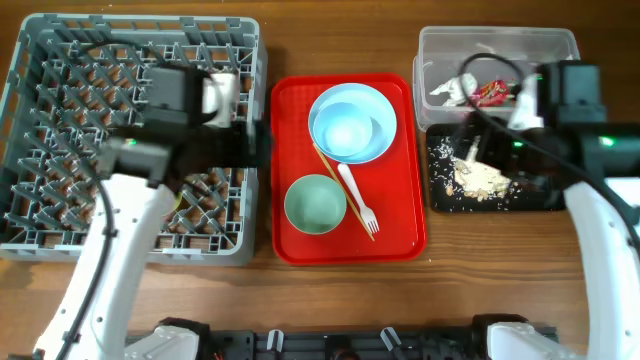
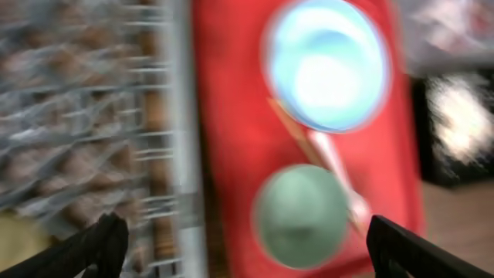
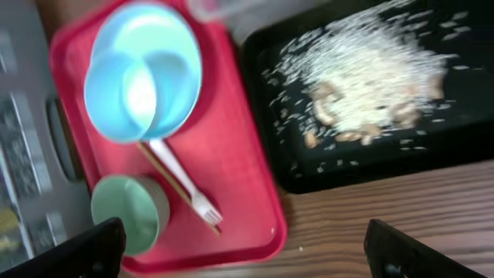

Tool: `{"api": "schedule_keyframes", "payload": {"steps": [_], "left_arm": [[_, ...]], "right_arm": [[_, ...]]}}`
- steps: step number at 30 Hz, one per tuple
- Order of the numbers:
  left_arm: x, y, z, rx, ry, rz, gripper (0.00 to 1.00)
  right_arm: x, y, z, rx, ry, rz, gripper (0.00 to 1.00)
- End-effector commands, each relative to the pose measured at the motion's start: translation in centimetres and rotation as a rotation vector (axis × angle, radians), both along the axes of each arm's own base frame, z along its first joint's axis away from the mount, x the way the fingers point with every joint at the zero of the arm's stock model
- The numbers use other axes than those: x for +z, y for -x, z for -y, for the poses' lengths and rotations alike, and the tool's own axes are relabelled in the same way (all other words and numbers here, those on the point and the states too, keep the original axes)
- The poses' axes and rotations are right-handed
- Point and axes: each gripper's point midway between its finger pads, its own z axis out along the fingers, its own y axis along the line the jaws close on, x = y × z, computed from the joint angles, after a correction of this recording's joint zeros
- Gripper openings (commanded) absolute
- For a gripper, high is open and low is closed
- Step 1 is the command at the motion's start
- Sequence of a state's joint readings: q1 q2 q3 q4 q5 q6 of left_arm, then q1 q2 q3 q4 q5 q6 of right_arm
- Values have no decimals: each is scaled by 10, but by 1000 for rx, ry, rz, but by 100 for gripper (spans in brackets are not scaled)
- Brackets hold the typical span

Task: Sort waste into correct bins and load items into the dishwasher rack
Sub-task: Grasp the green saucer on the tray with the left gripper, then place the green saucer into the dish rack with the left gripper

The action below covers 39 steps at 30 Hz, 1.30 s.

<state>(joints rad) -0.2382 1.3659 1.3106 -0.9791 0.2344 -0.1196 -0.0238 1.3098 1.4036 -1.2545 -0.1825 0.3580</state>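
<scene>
Overhead: rack [image 1: 60, 243] on seemingly wooden table [image 1: 340, 300]

Red tray [image 1: 395, 235], pale blue plate [image 1: 376, 104], soft green bowl [image 1: 315, 203], white fork [image 1: 358, 198]; beige crumbs [image 1: 478, 176] speckling the black tray [image 1: 500, 201]; grey gridded rack [image 1: 30, 60].

Overhead looks straight down; both wrist views angle closer, sharing the red tray [image 1: 398, 190].
</scene>
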Motion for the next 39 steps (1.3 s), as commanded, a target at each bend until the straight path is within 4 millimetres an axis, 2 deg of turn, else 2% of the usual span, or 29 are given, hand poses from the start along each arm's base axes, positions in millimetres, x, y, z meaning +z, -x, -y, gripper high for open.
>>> {"api": "schedule_keyframes", "payload": {"steps": [1, 2, 3, 4, 7, 8, 9, 12, 14, 17, 18, 19, 24, 28, 32, 34, 36, 39], "left_arm": [[-9, 16, 76, -232, 72, -30, 100], [-22, 19, 89, -265, 33, -45, 96], [-32, 22, 96, -285, 2, -64, 85], [-46, 26, 105, -313, -29, -94, 81], [-83, 40, 128, -384, -78, -188, 84], [-111, 52, 141, -430, -118, -261, 84], [-123, 57, 146, -448, -134, -287, 83], [-167, 75, 156, -497, -202, -392, 75], [-182, 83, 158, -512, -227, -430, 64], [-194, 86, 157, -517, -257, -454, 33], [-194, 84, 155, -513, -270, -446, 14], [-193, 83, 154, -509, -276, -437, 4], [-170, 75, 151, -493, -258, -379, 4], [-114, 59, 141, -445, -196, -285, 4], [-38, 25, 107, -337, -67, -128, 4], [4, 9, 83, -361, 57, -17, 4], [24, -5, 54, -344, 125, 49, 4], [35, -17, 14, -342, 273, 82, 4]], "right_arm": [[16, 7, 19, -72, 3, 42, 100], [14, 9, 21, -78, 4, 33, 100], [13, 10, 22, -80, 3, 23, 100], [12, 11, 22, -80, 3, 15, 100], [10, 11, 22, -80, 2, 8, 100], [9, 11, 22, -80, 1, 6, 100], [9, 11, 22, -80, 2, 5, 100], [9, 12, 22, -78, 2, 4, 100], [9, 12, 22, -67, 8, 7, 100], [9, 12, 22, -63, 9, 5, 100], [9, 12, 22, -62, 10, 4, 100], [9, 12, 22, -62, 9, 4, 100], [9, 12, 22, -62, 9, 3, 100], [9, 13, 22, -62, 9, 2, 100], [8, 13, 22, -62, 10, 2, 100], [8, 13, 22, -60, 10, 3, 100], [8, 13, 22, -60, 10, 3, 100], [8, 13, 22, -60, 10, 2, 100]]}}
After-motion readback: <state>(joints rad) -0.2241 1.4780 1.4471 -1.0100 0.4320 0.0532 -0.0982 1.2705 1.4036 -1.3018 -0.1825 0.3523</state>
